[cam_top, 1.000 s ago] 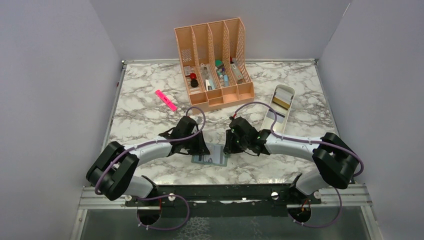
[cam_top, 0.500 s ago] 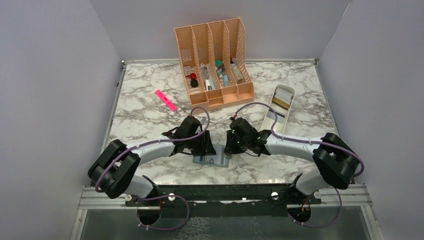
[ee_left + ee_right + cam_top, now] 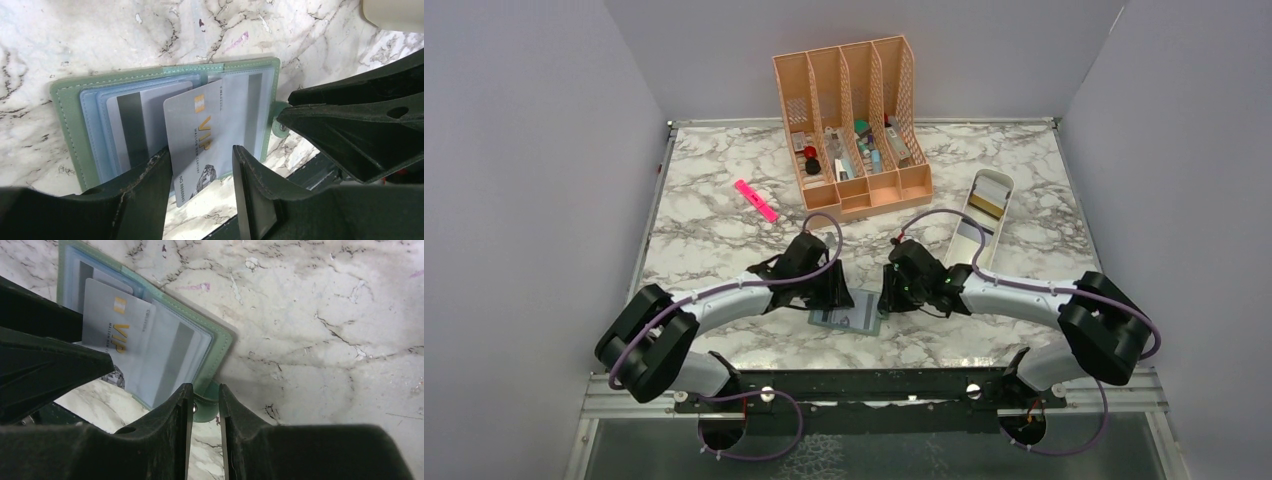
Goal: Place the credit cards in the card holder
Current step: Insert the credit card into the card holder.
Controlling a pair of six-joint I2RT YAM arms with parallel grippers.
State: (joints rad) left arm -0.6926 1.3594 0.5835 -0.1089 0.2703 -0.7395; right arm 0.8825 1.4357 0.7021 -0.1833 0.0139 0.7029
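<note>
The card holder (image 3: pixel 846 318) lies open at the near middle of the table, green (image 3: pixel 65 115) with blue-grey pockets. A silver VIP credit card (image 3: pixel 200 140) stands partly in its middle pocket, its lower end sticking out. Striped cards sit in the pockets on either side (image 3: pixel 130 125). My left gripper (image 3: pixel 201 150) is open around the VIP card's lower end; the card rests against the left finger, with a gap to the right one. My right gripper (image 3: pixel 206 386) is part open at the holder's snap tab (image 3: pixel 205 407) at the right edge. The VIP card (image 3: pixel 107 332) also shows in the right wrist view.
A peach slotted organizer (image 3: pixel 854 120) stands at the back centre. A pink highlighter (image 3: pixel 755 200) lies to its left. A long white tray (image 3: pixel 1004 225) holding a gold card (image 3: pixel 987 205) sits right of the grippers. Grey walls close in both sides.
My left gripper has opened and let go of the VIP card, which stays in the pocket. The left arm has shifted slightly right. The right gripper is still part open at the tab.
</note>
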